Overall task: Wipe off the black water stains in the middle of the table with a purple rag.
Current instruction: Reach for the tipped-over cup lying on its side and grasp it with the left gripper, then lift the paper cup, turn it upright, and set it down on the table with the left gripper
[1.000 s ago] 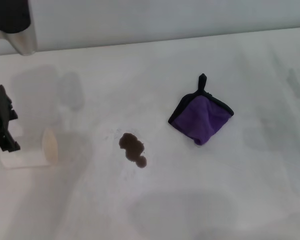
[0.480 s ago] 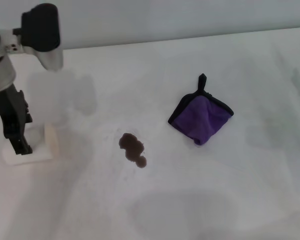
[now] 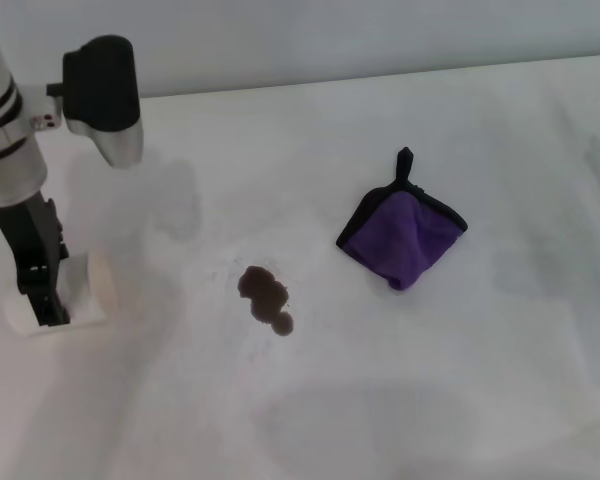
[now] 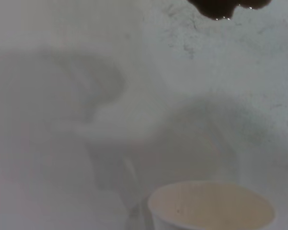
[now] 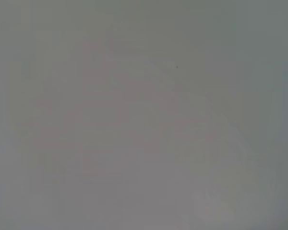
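White paper cup (image 3: 75,300) on its side

The white table (image 3: 460,400) carries three things: the black water stains (image 3: 266,296) near its middle, the purple rag (image 3: 404,234) to their right, and a tipped paper cup (image 3: 78,296) at the left.

Head view looks down on the table (image 3: 500,380); left wrist view, close, shares stains (image 3: 266,296) and cup (image 4: 213,208).

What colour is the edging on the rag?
Black, with a black loop at one corner, around the purple rag. The head view shows it best.
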Controlling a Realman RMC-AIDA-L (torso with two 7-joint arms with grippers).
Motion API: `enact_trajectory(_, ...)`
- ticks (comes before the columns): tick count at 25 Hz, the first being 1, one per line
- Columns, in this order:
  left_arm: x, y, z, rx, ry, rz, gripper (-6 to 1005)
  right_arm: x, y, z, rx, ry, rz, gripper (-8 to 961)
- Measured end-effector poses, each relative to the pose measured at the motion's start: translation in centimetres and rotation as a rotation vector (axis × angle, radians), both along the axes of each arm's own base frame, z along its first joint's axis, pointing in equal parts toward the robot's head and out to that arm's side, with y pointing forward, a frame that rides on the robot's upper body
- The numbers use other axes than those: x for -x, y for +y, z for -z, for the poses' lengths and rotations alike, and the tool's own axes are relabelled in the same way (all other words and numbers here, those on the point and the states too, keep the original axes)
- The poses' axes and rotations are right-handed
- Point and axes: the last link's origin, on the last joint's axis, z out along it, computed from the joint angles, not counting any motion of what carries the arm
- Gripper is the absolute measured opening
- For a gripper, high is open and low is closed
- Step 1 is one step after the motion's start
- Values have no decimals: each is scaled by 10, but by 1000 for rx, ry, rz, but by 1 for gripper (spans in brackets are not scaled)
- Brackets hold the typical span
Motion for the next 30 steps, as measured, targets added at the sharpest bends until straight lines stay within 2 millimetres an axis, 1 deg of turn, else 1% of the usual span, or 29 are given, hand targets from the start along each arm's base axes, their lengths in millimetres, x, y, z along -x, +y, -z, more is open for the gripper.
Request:
enact_trajectory(13,15,-4,9,-34,-7,-24,867,-1,-1,0,-1,0,1,871)
enact_trajectory(22,17,-6,12,-53,-16,-40,844,0,1,-2,-3,-4,-3,871)
enact_trajectory(30,13,-4,16,-63,-36,-32,824,1,3,-2,-3,-5,-6,871)
